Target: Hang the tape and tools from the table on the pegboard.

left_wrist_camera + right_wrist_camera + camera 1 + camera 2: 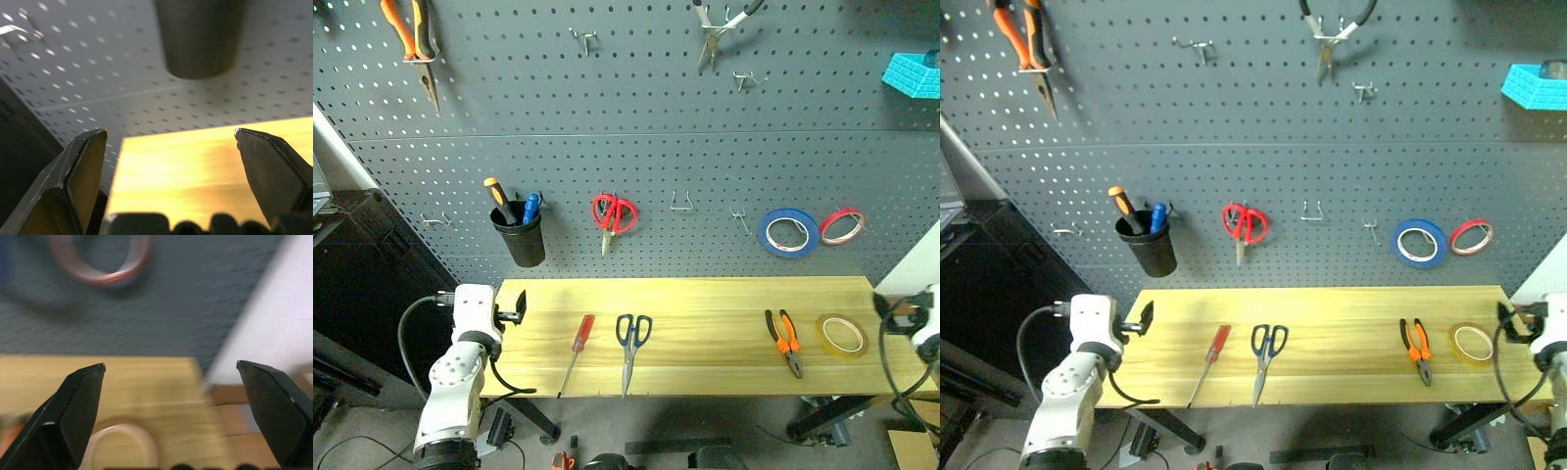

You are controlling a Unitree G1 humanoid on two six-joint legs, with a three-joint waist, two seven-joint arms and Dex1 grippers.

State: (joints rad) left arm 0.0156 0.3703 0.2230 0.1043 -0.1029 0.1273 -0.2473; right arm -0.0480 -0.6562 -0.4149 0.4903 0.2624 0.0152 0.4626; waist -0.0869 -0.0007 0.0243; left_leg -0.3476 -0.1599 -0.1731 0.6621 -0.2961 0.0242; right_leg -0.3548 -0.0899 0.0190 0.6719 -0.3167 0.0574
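Note:
On the light wooden table (705, 304) lie, from left to right, a red-handled screwdriver (578, 343), blue-handled scissors (631, 343), orange-and-black pliers (784, 341) and the yellow tape ring (842, 335). The dark grey pegboard (656, 147) rises behind them. My left gripper (514, 308) hovers open at the table's left end, facing the pegboard, with nothing between its jaws (169, 132). At the right end, just beside the tape, my right gripper (891, 311) is also open and empty (169, 364). In the right wrist view the tape (122, 445) lies low between the fingers.
The pegboard carries a black cup (521, 240) with an orange-handled screwdriver, red scissors (613, 213), a blue roll (788, 232), a red roll (842, 225), orange pliers (416, 39) and grey pliers (715, 29). Bare hooks (681, 204) stand between the hung things. A turquoise bin (913, 73) sits top right.

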